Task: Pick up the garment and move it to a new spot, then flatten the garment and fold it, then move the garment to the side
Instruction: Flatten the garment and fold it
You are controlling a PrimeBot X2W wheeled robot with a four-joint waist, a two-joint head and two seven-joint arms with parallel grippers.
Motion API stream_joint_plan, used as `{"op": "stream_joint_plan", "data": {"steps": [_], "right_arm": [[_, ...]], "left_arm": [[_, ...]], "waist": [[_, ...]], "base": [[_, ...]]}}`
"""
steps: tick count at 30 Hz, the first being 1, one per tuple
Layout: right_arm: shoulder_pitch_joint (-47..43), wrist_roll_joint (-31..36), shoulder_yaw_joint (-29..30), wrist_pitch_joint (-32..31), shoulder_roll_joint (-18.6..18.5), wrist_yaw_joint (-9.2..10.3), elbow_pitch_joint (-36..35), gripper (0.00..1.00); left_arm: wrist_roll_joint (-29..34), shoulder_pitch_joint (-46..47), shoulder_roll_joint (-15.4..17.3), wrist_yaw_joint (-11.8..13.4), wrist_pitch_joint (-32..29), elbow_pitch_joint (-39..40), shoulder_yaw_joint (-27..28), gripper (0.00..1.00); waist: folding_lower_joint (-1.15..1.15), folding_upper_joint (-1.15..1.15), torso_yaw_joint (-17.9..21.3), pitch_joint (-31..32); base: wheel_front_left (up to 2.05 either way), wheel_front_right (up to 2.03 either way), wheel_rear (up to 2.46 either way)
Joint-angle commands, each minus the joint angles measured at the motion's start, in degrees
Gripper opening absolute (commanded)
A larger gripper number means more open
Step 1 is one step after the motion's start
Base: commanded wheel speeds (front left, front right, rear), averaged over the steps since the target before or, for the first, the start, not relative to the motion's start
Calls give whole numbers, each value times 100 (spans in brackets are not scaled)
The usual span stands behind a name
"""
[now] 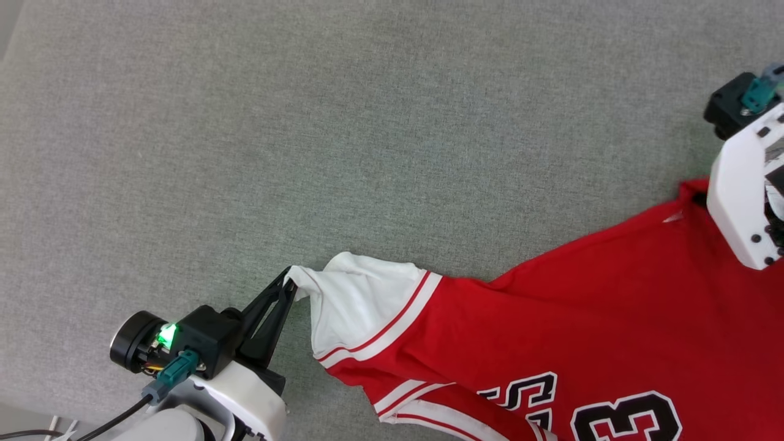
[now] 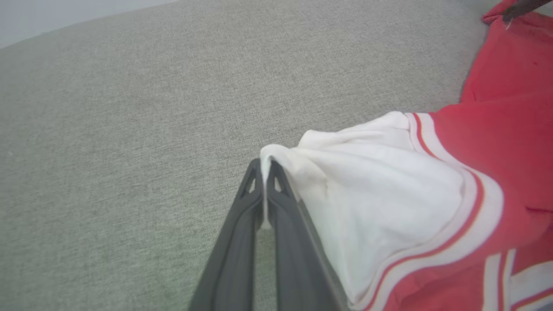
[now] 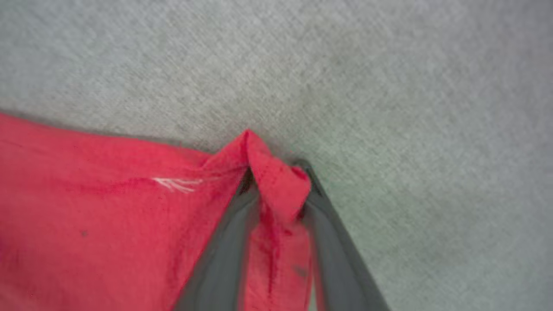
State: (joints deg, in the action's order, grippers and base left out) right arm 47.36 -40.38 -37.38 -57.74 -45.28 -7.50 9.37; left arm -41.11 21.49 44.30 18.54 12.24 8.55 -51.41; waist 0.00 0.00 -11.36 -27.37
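A grey woven fabric surface (image 1: pixel 306 122) carries the red jersey-style garment (image 1: pixel 582 318), spread at lower right. The left gripper (image 1: pixel 289 283) is clenched on its white sleeve (image 2: pixel 380 185). The right gripper (image 3: pixel 275 169) straddles a red corner (image 3: pixel 281 190); whether it grips, I cannot tell.

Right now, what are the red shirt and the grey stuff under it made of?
The garment looks like soft, matte knit cloth: it creases and bunches. The grey surface seems a coarse woven fabric, matte, with visible speckled weave.

Place type unclear; grey woven fabric surface (image 1: pixel 245 122), cable (image 1: pixel 115 419) at edge suggest test bench.
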Motion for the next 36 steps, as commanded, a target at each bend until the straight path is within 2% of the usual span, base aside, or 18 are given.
{"op": "stream_joint_plan", "data": {"steps": [1, 7, 12, 14, 15, 19, 27, 33, 36], "right_arm": [[96, 0, -141, 290, 39, 5, 84, 0], [370, -63, -325, 1358, -87, 4, -61, 0], [295, -152, -285, 1930, -167, 4, -220, 0], [275, -116, -187, 2164, -188, 4, -300, 0], [163, -145, 23, 2414, -81, 4, -419, 0], [156, 13, 334, 2589, 48, 4, -583, 0], [605, 521, 1006, 2709, 541, 4, -743, 0], [1529, 974, 1401, 2774, 992, 5, -543, 0], [2138, 1187, 1590, 2862, 1269, 4, -282, 0]], "left_arm": [[-34, 41, -54, -27, 16, -47, -8, 0], [-68, -137, -3, 47, 80, -154, 31, 0], [-23, -81, 7, 43, 124, -227, 72, 0], [5, 17, -13, 21, 127, -252, 97, 0], [39, 205, -4, -13, 99, -293, 157, 0], [148, 623, 25, -43, 41, -293, 296, 0], [377, 1996, -14, -339, -227, -478, 624, 0], [719, 3437, 32, -710, -539, -771, 860, 0], [853, 4195, -112, -905, -687, -955, 937, 0]], "waist": [[0, 0, 68, 149], [0, 0, 254, 670], [0, 0, 385, 1023], [0, 0, 477, 1164], [0, 0, 620, 1320], [0, 0, 808, 1411], [0, 0, 1104, 1132], [0, 0, 1230, 630], [0, 0, 1250, 347]], "base": [[0, 0, 0], [0, 0, 0], [0, 0, 0], [0, 0, 0], [0, 0, 0], [0, 0, 0], [0, 0, 0], [0, 0, 0], [0, 0, 0]]}}
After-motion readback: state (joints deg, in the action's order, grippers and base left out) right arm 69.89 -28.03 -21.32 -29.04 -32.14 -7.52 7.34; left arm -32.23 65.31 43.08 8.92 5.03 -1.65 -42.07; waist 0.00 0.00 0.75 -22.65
